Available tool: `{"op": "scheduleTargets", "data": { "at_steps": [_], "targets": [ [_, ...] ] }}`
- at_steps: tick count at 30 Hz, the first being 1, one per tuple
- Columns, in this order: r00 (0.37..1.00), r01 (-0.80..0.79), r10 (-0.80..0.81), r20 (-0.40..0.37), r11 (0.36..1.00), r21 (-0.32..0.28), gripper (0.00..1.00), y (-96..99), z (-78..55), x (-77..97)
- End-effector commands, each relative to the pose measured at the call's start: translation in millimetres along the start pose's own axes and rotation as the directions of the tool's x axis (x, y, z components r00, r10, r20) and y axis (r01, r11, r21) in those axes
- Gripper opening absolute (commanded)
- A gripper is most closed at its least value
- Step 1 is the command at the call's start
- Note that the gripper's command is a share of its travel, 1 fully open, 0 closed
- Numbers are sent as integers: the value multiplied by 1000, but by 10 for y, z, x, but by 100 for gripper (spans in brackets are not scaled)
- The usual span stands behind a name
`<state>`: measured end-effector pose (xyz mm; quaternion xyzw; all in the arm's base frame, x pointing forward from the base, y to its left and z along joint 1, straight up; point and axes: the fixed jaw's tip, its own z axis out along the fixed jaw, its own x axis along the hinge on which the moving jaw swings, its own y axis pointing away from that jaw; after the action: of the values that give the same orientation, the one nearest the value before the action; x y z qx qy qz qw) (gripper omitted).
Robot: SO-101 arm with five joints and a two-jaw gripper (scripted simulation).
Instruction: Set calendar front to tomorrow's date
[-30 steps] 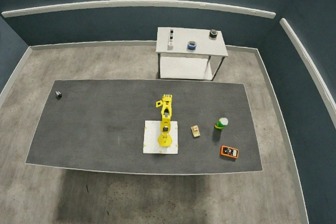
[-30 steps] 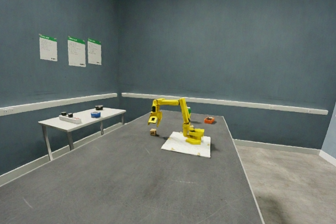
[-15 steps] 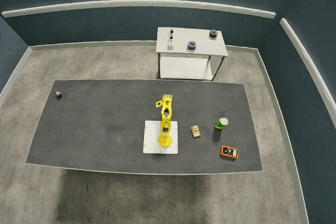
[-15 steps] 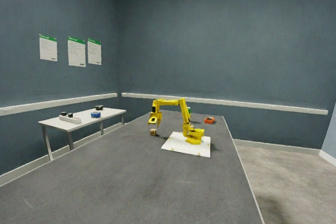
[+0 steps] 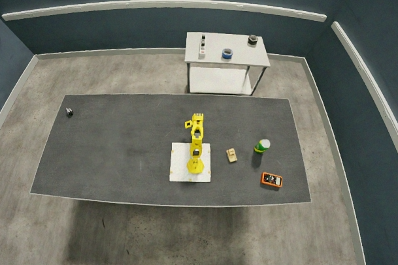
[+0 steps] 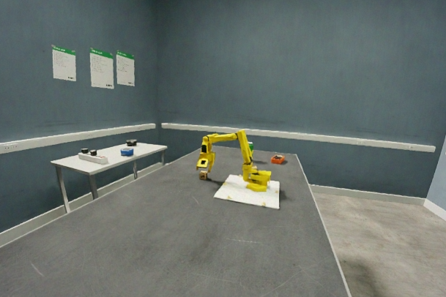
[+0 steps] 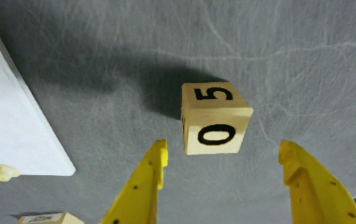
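A wooden cube (image 6: 203, 175) (image 7: 216, 120) stands on the dark table in front of the robot, outside the calendar. In the wrist view it shows a 0 and a 5, both lying sideways. My gripper (image 6: 203, 170) (image 7: 223, 145) is open and points down just above the cube, with one finger to each side; nothing is held. In the top view the arm hides this cube. The wooden calendar (image 5: 231, 156) (image 7: 59, 218) stands right of the white base mat; the wrist view catches only its corner with a printed white strip. Its front digits cannot be read.
The white mat (image 5: 180, 163) (image 6: 231, 192) (image 7: 25, 125) lies under the arm's base. A green can (image 5: 261, 146) and an orange multimeter (image 5: 271, 179) (image 6: 277, 159) stand farther right, beyond the calendar. A small dark object (image 5: 69, 111) lies at the table's far left corner.
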<state>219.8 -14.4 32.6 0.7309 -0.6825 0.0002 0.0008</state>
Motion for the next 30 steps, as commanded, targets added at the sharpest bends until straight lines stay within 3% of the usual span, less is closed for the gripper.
{"op": "scheduleTargets", "data": {
  "at_steps": [1, 15, 30],
  "targets": [
    [1000, 4, -4, 4, 1000, -16, 35, 22, 95, 10],
    [1000, 4, -4, 4, 1000, -16, 35, 35, 235, 8],
    [1000, 4, -4, 4, 1000, -16, 35, 36, 252, 8]
  ]
}}
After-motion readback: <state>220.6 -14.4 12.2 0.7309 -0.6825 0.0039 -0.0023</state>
